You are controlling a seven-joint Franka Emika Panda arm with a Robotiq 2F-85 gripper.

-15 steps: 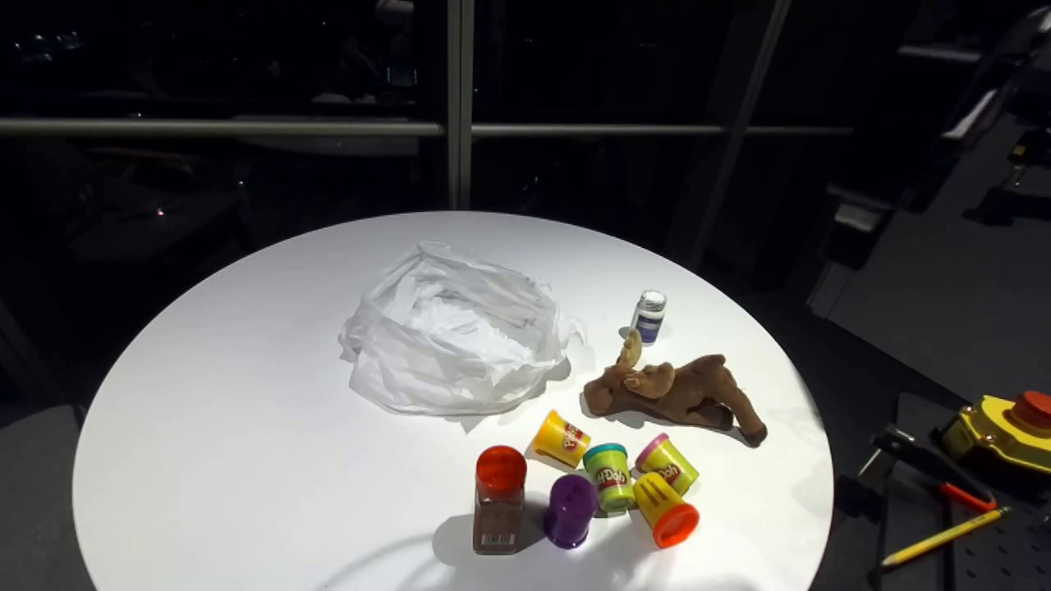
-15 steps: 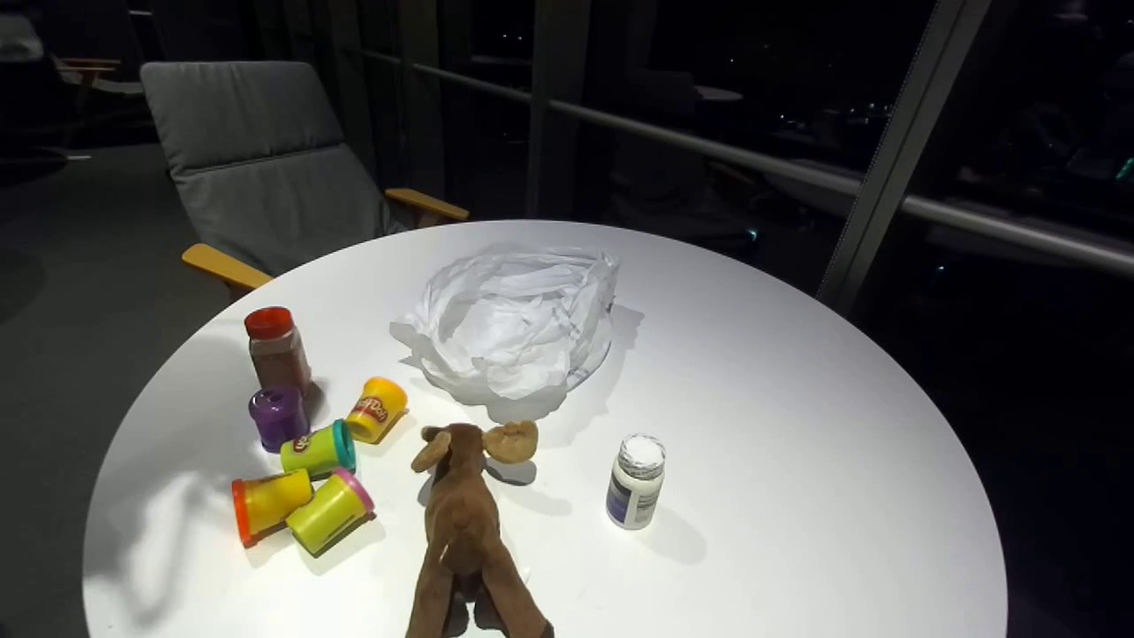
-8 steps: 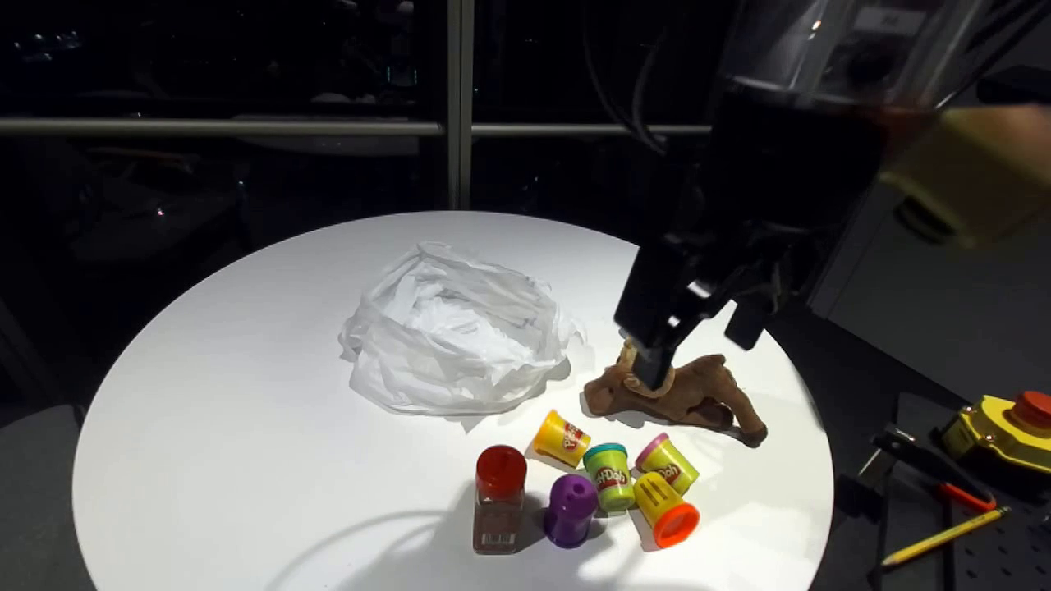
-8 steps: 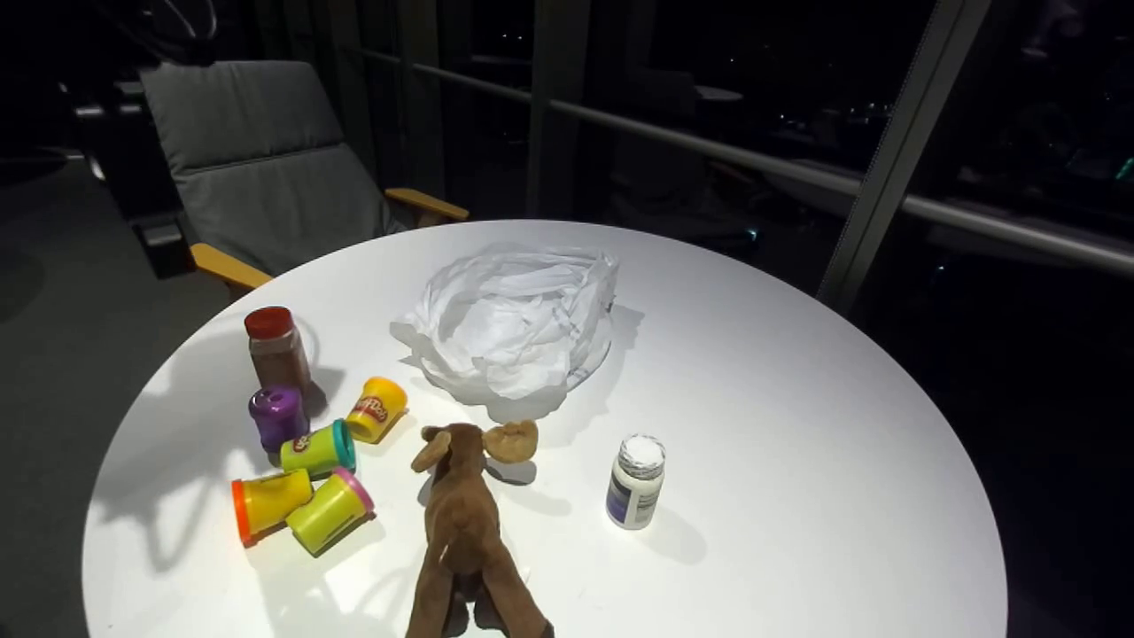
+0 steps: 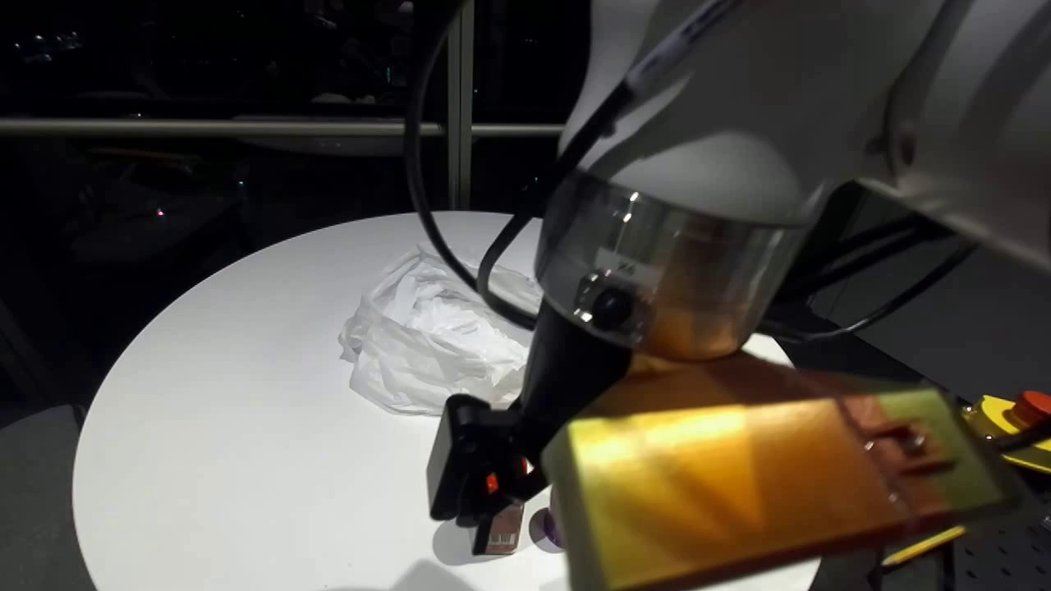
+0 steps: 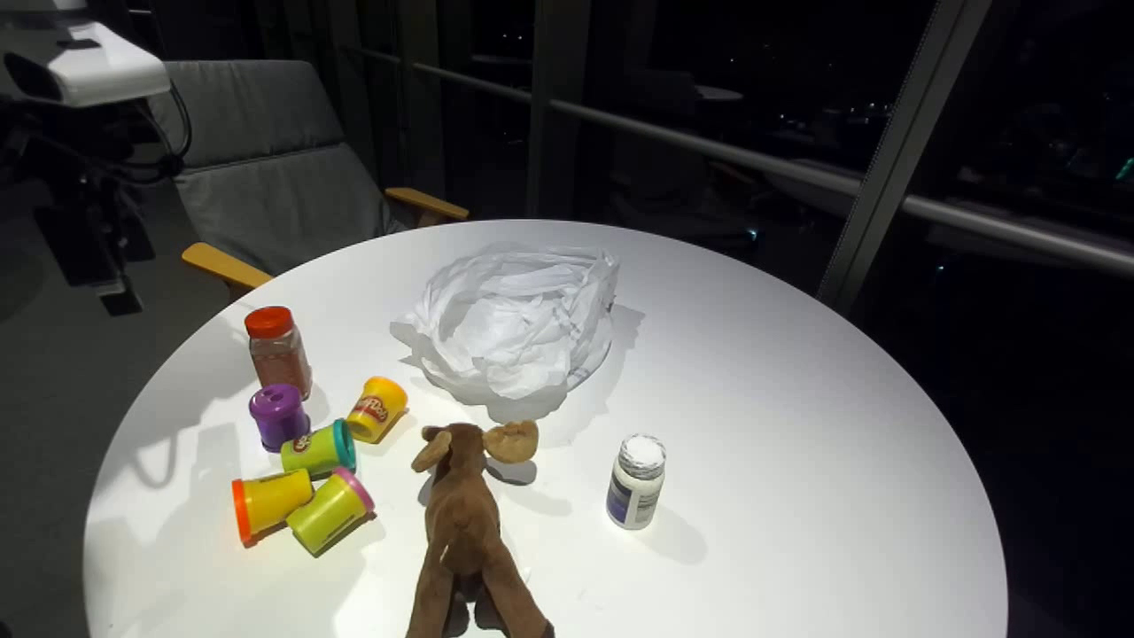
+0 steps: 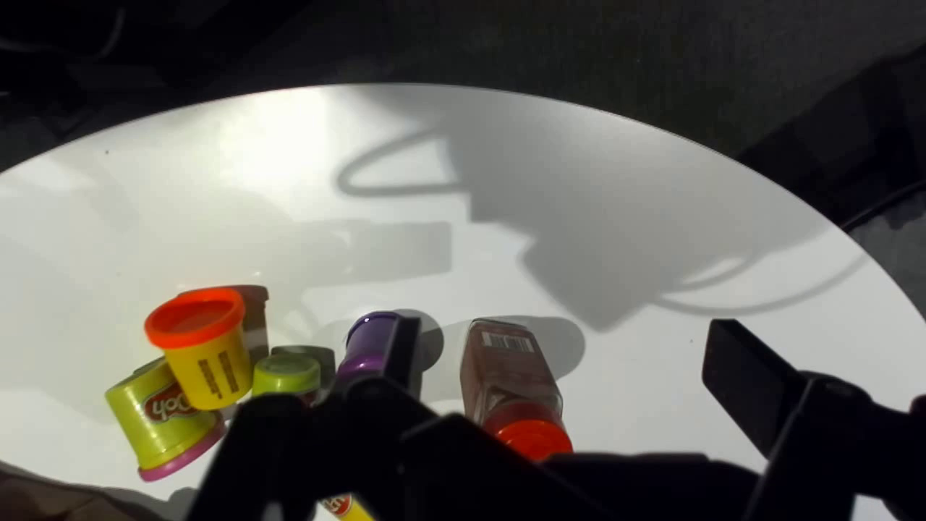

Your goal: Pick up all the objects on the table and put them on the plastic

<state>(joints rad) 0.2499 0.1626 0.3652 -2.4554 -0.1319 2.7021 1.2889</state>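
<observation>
The claw (image 7: 568, 354) is spread wide, and in the wrist view the red-lidded jar (image 7: 506, 369) is framed between its fingers (image 7: 749, 383). In an exterior view much of the bench (image 5: 230, 394) is covered by the white arm (image 5: 706, 164), and the jar is partly hidden behind the claw.

The crumpled plastic bag (image 6: 523, 381) is set on the bench with its mouth open upward. Outside it, the jar is stood upright beside the purple tub (image 6: 279, 416). Near these, a teal-lidded green tub (image 6: 317, 452), an orange-lidded yellow tub (image 6: 273, 503) and a pink-lidded green tub (image 6: 330, 514) are laid on their sides, close together. A plain yellow tub (image 6: 376, 409) is placed between this cluster and the bag. A brown plush moose (image 6: 462, 523) is stretched out, its head toward the bag, and the white bottle (image 6: 634, 487) is stood upright, well apart from the tubs.
</observation>
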